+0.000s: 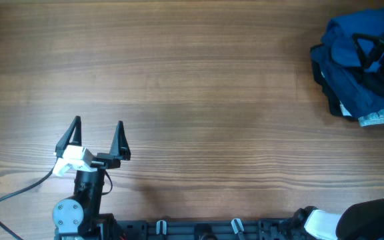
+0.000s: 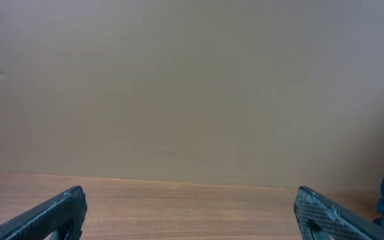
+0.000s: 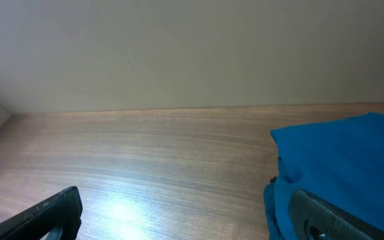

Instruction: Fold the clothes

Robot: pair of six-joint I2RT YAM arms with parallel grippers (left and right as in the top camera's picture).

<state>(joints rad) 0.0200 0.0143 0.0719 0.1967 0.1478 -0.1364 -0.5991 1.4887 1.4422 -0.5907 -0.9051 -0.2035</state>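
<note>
Left fingers and right fingers gape empty; reach carelessly and you'll drag the darker garment along with the shirt.

Wooden table, grain running left to right. Plain beige wall behind its far edge. Navy garment at the table's right edge. Pale grey cloth touches its near side.
</note>
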